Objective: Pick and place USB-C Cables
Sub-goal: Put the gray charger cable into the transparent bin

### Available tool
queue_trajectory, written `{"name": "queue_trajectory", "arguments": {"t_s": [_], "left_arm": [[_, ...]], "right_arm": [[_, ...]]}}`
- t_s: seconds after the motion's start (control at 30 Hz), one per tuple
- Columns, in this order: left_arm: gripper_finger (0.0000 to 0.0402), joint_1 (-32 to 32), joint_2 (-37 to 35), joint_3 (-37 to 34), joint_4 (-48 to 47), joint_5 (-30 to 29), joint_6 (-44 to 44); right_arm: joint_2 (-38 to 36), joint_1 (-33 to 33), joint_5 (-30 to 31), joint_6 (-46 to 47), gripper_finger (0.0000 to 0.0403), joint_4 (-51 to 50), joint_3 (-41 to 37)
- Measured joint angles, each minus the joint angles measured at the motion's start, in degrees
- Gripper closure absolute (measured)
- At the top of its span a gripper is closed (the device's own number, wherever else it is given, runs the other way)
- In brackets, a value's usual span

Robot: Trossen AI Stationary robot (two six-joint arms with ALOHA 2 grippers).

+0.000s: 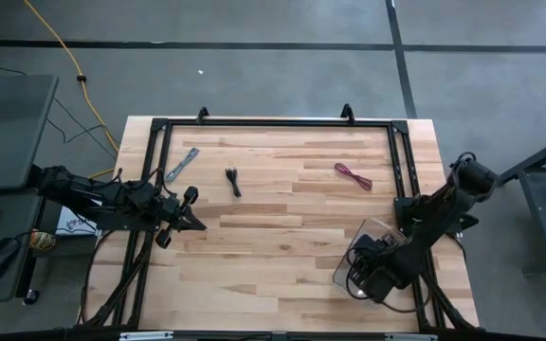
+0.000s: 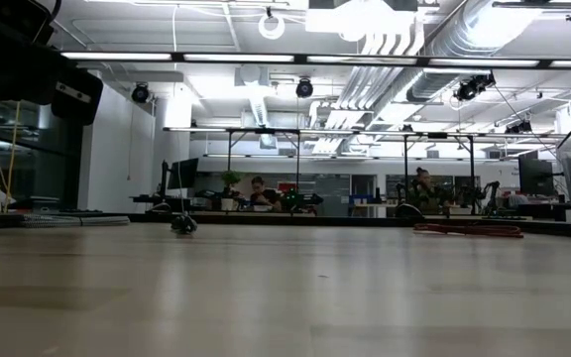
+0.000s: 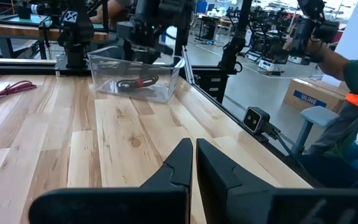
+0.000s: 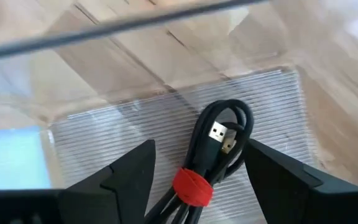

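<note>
USB-C cables: four on the scene, one inside the clear plastic bin (image 1: 373,237), three loose on the table (image 1: 282,237).

Bin: sits near the table's right edge, on the front half. See-through walls, ribbed floor visible in the right wrist view. Contents: the black-and-red cable (image 4: 210,155), a black coil bound with a red strap, metal plug ends showing, lying on the bin floor. The same bundle shows through the bin wall (image 3: 135,84) in the left wrist view.

Right gripper (image 4: 197,180): down over the bin, fingers (image 4: 129,168) spread wide on either side of the black-and-red cable, pads clear of it. Released, nothing gripped.

Left gripper (image 1: 195,224): over the table's left edge, well apart from the bin, fingers (image 3: 182,165) pressed together on nothing.

Loose cables, placed from the bin: pinkish-red cable (image 1: 353,176) nearest, toward the table's back. Black cable (image 1: 233,182) farther left, around mid-table. Silver-grey cable (image 1: 182,165) farthest, by the back-left corner, near the left gripper.
</note>
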Motion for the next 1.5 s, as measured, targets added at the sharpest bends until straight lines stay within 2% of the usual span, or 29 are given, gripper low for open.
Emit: {"name": "queue_trajectory", "arguments": {"t_s": [0.23, 0.4, 0.53, 0.73, 0.8, 0.87, 0.93, 1.03, 1.13, 1.2, 1.33, 1.4, 1.5], "left_arm": [[0.0398, 0.0, 0.0, -0.01, 0.0, 0.0, 0.0], [0.0398, 0.0, 0.0, -0.01, 0.0, -0.01, 0.0], [0.0398, -0.02, 0.0, 0.0, 0.0, 0.0, 0.0], [0.0398, 0.0, 0.0, -0.02, 0.0, 0.0, 0.0], [0.0398, 0.0, 0.0, 0.0, 0.0, -0.01, 0.0], [0.0398, 0.0, 0.0, -0.01, -0.01, -0.01, 0.0], [0.0398, -0.02, 0.0, 0.0, 0.0, 0.0, 0.0], [0.0398, -0.01, 0.0, -0.01, 0.0, 0.0, 0.0], [0.0398, -0.01, 0.0, -0.01, 0.0, -0.01, 0.0], [0.0398, 0.0, 0.0, -0.01, 0.0, -0.01, 0.0], [0.0398, -0.02, 0.0, -0.02, 0.0, 0.0, 0.0], [0.0398, -0.01, 0.0, -0.01, 0.0, 0.0, 0.0], [0.0398, -0.01, 0.0, -0.01, 0.01, -0.01, 0.0]], "right_arm": [[-6.77, 0.0, 2.99, -3.97, 0.0166, -1.15, 0.02], [-13.09, 0.0, 10.56, -9.41, 0.0166, 0.98, 0.07], [-17.61, -0.03, 21.94, -19.96, 0.0166, 4.84, 0.11], [-20.97, -3.49, 47.97, -35.23, 0.0166, 7.42, 0.13], [-21.07, -6.08, 53.21, -38.12, 0.0166, 7.44, 0.13], [-21.07, -9.89, 54.07, -40.29, 0.0166, 7.44, 0.13], [-20.87, -14.69, 51.44, -42.1, 0.0166, 7.45, 0.13], [-20.18, -22.53, 44.41, -47.07, 0.0166, 7.72, 0.0], [-20.33, -30.34, 35.34, -56.15, 0.0166, 15.74, -2.93], [-20.65, -35.03, 26.58, -65.56, 0.0166, 27.21, -6.64], [-20.68, -42.9, 10.32, -83.42, 0.0166, 57.35, -14.95], [-20.69, -45.77, 3.72, -88.55, 0.0166, 71.14, -18.34], [-20.7, -48.42, -2.98, -93.13, 0.0166, 85.97, -21.83]]}}
